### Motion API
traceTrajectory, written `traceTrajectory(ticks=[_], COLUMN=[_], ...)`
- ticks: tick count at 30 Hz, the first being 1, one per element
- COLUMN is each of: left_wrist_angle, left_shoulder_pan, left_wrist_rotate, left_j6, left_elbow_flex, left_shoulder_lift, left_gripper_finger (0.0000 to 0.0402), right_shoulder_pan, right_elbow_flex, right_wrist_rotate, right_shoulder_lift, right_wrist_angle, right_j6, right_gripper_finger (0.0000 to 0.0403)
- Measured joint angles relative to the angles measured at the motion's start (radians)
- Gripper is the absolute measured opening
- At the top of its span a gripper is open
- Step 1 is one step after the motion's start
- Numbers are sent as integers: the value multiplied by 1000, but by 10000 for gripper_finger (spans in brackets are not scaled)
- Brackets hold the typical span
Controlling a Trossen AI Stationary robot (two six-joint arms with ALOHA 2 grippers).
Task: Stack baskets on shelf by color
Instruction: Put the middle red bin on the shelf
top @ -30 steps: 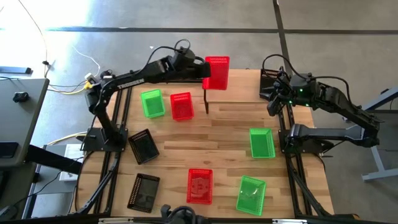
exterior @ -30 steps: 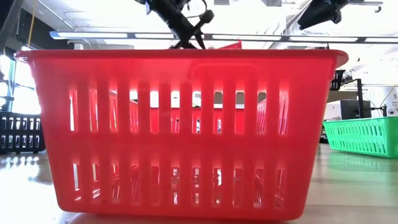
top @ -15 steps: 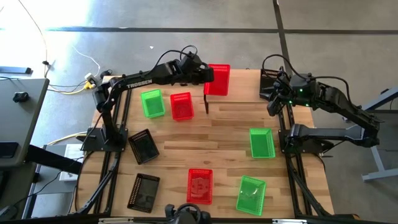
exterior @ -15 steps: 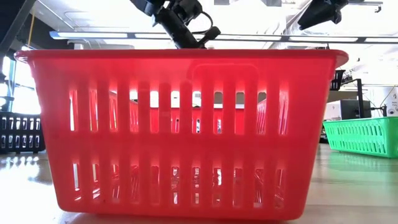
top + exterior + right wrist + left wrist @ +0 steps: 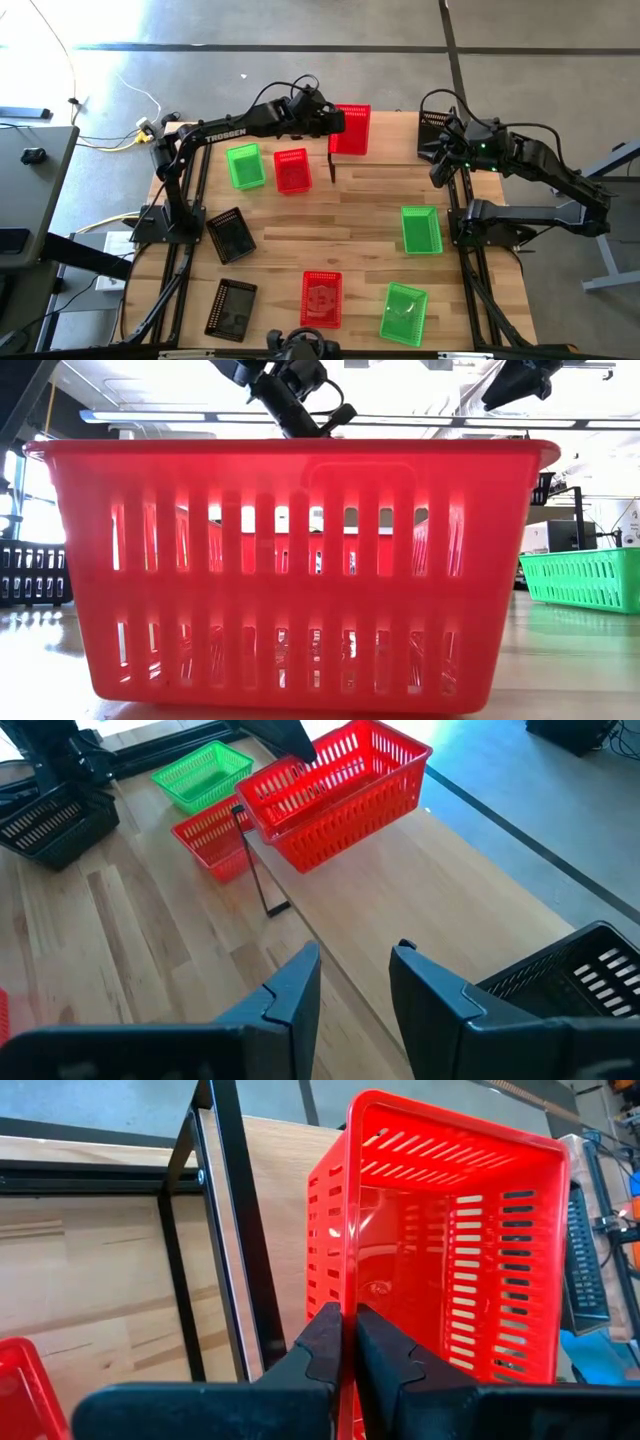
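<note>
A red basket (image 5: 351,128) stands at the left end of the shelf (image 5: 392,150), at the table's far side. My left gripper (image 5: 332,120) is shut on it; the right wrist view shows this basket (image 5: 340,795) on the shelf board (image 5: 430,900). A black basket (image 5: 432,135) sits at the shelf's right end. My right gripper (image 5: 355,970) hovers open over that end, with nothing between its fingers. Other baskets lie on the table: green (image 5: 245,166), red (image 5: 292,170), black (image 5: 230,235), black (image 5: 232,308), red (image 5: 321,298), green (image 5: 421,229), green (image 5: 404,312). My left gripper pinches the rim of the red basket's left long wall (image 5: 348,1285), one finger inside the basket and one outside. The fingers come slanting down from the table's left. The basket stands upright, and its bottom seems to rest on the shelf board.
A thin black shelf post (image 5: 332,170) stands just right of the red table basket. In the low view a red basket (image 5: 290,570) fills the foreground and hides most of the table. Bare wood lies in the table's middle.
My left gripper has gone down with the red basket, bringing it down to the shelf's left end. For the last half second it has kept still, staying shut on the basket.
</note>
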State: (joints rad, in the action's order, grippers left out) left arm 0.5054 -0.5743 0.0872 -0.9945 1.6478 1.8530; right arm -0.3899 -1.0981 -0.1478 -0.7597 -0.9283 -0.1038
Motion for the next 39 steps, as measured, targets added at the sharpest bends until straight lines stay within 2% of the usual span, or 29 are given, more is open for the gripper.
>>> traceTrajectory(ticks=[12,39], left_wrist_angle=[1,-46], left_shoulder_pan=[0,-2], left_wrist_rotate=[-25,-51], left_j6=[-24,-29], left_elbow_flex=[0,0], left_shoulder_lift=[0,-2], left_gripper_finger=[31,33], right_shoulder_pan=[0,0], right_elbow_flex=[0,0], right_wrist_rotate=[0,1], right_shoulder_lift=[0,0], right_wrist_angle=[-3,-56], right_j6=[0,0], right_gripper_finger=[108,108])
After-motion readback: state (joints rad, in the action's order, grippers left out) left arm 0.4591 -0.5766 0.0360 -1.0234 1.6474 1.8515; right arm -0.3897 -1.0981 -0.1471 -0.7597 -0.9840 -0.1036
